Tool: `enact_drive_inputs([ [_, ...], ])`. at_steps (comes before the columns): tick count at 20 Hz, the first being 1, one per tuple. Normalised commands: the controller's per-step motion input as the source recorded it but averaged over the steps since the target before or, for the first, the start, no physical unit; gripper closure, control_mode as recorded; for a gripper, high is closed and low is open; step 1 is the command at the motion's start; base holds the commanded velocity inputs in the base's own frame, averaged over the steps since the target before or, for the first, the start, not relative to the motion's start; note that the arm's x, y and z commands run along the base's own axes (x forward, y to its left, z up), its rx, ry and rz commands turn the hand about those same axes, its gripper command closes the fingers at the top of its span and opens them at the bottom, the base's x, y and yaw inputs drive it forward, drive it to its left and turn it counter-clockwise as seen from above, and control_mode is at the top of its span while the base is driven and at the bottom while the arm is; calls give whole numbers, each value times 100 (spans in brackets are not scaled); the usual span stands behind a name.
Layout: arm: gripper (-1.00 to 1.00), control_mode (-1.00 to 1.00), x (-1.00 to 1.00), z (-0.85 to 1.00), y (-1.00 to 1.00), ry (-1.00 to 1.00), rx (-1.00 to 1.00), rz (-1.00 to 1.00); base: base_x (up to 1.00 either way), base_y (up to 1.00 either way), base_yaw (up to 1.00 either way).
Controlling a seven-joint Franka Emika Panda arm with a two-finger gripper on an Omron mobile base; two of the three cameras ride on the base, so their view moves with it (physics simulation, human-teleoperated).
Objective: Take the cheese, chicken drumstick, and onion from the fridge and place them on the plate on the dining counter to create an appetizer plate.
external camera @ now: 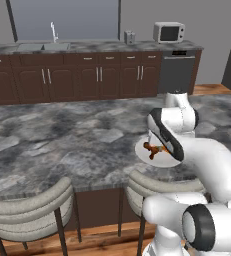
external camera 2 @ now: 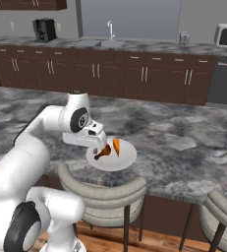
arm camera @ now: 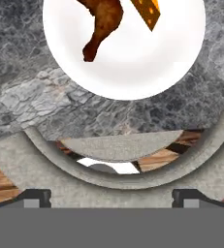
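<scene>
A round white plate (external camera 2: pixel 124 161) lies on the grey marbled dining counter (external camera 2: pixel 184 133), near its front edge. On the plate are the dark brown chicken drumstick (external camera 2: pixel 102 152) and, right beside it, the orange cheese wedge (external camera 2: pixel 116 146). My gripper (external camera 2: pixel 96 145) hangs open short of the plate, above the stool at the counter's front edge, with nothing between its fingers. Looking down in the hand view, the drumstick (arm camera: pixel 104 24) and cheese (arm camera: pixel 150 10) sit at the top on the plate (arm camera: pixel 133 63), and my gripper (arm camera: pixel 111 198) stands wide apart. The onion and the fridge are out of view.
A padded beige stool (external camera 2: pixel 102 189) stands right below the plate at the counter's edge, with another stool (external camera: pixel 29 207) to its left. At the back, a far counter carries a sink (external camera: pixel 42 46) and a microwave (external camera: pixel 168 32). My arm covers part of the plate (external camera: pixel 159 161).
</scene>
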Motion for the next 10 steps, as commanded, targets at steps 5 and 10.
enact_drive_inputs([
  [5,-100,100,-80,25,20,-16,-9,2,-20,2,0],
  [10,-100,100,0,0,0,0,0,0,-100,21,0],
])
